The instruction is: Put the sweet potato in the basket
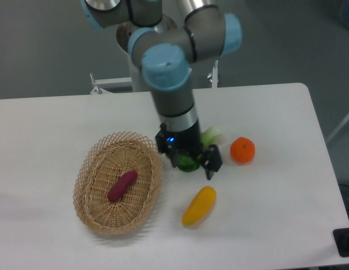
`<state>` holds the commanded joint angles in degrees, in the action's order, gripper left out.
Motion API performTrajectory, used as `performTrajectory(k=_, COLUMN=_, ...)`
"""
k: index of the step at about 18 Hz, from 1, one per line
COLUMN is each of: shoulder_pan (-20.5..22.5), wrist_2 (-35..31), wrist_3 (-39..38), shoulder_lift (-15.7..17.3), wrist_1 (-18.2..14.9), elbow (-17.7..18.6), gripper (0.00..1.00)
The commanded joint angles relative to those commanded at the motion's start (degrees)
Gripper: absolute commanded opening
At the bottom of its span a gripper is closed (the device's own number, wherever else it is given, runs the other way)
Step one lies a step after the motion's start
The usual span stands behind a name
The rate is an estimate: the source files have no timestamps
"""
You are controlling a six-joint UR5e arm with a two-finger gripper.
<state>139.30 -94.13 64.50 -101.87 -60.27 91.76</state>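
Purple sweet potato (122,186) inside wicker basket (90,216)

White straight-edged table (276,225) — grey floor (50,50) behind — even, soft light.

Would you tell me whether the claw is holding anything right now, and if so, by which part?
Nothing is held. The claw is open and empty above the green vegetable, while the sweet potato lies free in the basket.

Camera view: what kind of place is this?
Likely a robotics lab tabletop test cell: an industrial arm with its tool over a plain white table, toy-like produce and a wicker basket laid out, bare grey floor behind.
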Motion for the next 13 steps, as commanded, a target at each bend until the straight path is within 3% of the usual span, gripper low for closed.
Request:
performTrajectory(k=2, shoulder_pan=0.97, wrist_2=-0.09, wrist_3=5.52, shoulder_lift=0.79, wrist_1=-2.56, elbow=-0.18, gripper=1.0)
performTrajectory(k=13, shoulder_pan=1.41, wrist_2=0.35, wrist_3=7.14, shoulder_lift=1.5, wrist_1=-2.04, elbow=0.7, gripper=1.0)
